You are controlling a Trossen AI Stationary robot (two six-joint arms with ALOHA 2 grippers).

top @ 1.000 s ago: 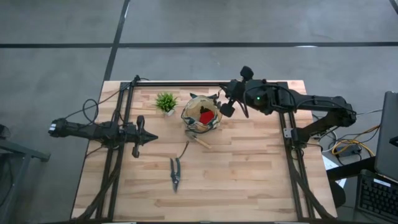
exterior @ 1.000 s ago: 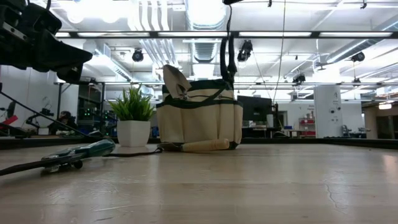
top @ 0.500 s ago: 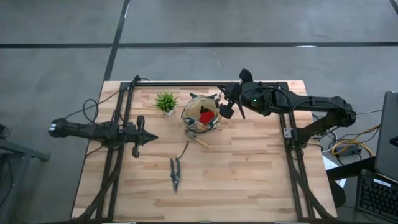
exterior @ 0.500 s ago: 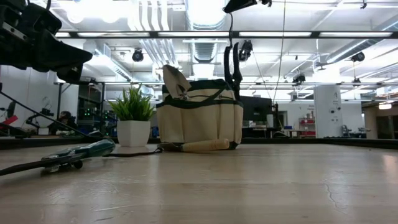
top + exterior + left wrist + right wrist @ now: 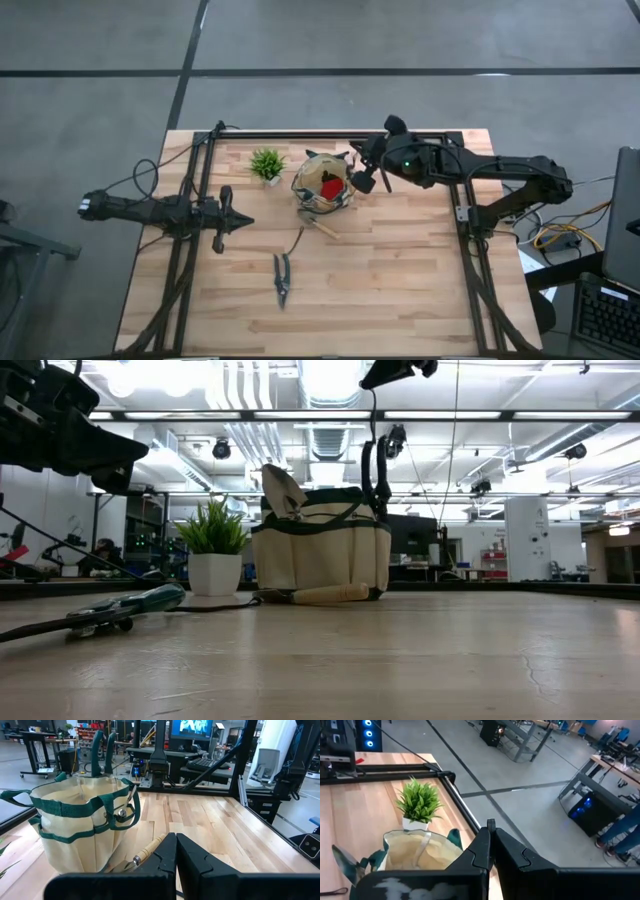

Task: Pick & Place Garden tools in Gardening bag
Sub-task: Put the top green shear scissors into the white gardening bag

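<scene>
The gardening bag point(image 5: 325, 187) stands beside a potted plant point(image 5: 266, 163). The right gripper point(image 5: 364, 178), fingers together and empty, hovers at the bag's rim. One trowel point(image 5: 318, 225) and shears point(image 5: 282, 277) lie outside the bag; the left gripper point(image 5: 240, 222) waits nearby, fingers together.

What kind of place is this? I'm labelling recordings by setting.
Probably a robotics lab or workshop: exposed ceiling ducts, a monitor and workbenches beyond the wooden table.

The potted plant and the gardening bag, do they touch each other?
Apart: the high view shows bare table between the potted plant and the gardening bag.
</scene>
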